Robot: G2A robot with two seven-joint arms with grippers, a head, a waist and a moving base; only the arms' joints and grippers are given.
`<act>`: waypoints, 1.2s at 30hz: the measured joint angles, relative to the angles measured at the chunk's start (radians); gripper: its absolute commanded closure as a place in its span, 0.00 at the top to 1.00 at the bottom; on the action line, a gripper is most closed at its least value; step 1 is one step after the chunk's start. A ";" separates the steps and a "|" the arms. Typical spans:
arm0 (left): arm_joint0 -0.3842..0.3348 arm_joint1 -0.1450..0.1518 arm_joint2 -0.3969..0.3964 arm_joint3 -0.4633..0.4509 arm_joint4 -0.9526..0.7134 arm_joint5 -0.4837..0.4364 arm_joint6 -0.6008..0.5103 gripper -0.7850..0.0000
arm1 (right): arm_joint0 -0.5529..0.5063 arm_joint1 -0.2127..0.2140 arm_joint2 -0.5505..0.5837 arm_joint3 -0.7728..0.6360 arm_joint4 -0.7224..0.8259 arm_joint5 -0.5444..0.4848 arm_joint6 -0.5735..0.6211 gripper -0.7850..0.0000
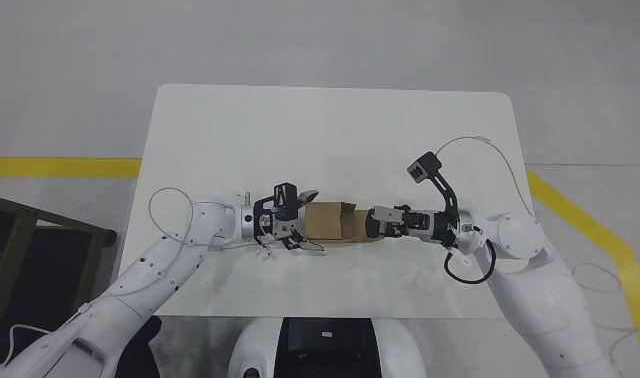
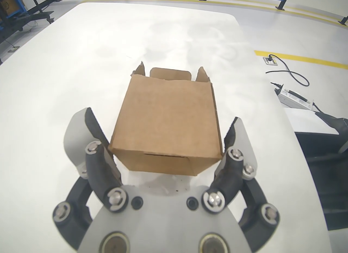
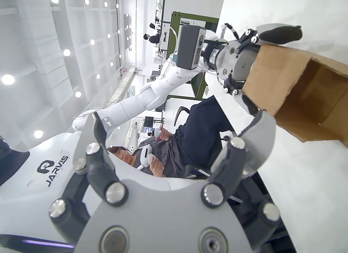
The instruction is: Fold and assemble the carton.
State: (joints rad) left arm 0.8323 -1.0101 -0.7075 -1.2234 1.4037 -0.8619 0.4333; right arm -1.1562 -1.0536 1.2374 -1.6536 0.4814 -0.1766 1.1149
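The brown carton (image 1: 326, 221) lies on its side near the table's front edge, between the two grippers. In the left wrist view, the carton (image 2: 165, 118) has its closed end toward the camera and its loose flaps standing up at the far end. My left gripper (image 2: 160, 116) is open wide and straddles that closed end, whose corners touch both pads. From above, the left gripper (image 1: 312, 221) shows its fingers flared past the carton's sides. My right gripper (image 3: 178, 126) is open at the carton's (image 3: 274, 74) open mouth, one fingertip (image 3: 263, 120) beside a flap's edge. The right gripper (image 1: 370, 224) has nothing between its fingers.
The white table (image 1: 300, 128) stretches bare behind the carton. Its front edge runs close under both arms. A thin cable (image 1: 480, 143) loops above the right arm. Past the table's side, a power supply with a cord (image 2: 295, 96) lies on the floor.
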 measured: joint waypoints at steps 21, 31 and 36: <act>0.000 0.000 0.000 0.000 0.000 0.000 0.000 1.00 | 0.000 0.000 0.000 0.000 0.000 0.000 0.000 1.00; 0.000 0.000 0.000 0.000 0.000 0.000 0.000 1.00 | 0.000 0.000 0.000 0.000 0.000 0.000 0.000 0.00; 0.000 0.000 0.000 0.000 0.000 0.000 0.000 1.00 | 0.000 0.000 0.000 0.000 0.000 0.000 0.000 0.00</act>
State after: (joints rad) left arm 0.8324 -1.0100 -0.7076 -1.2234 1.4035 -0.8617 0.4332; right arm -1.1562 -1.0536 1.2374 -1.6538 0.4813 -0.1768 1.1151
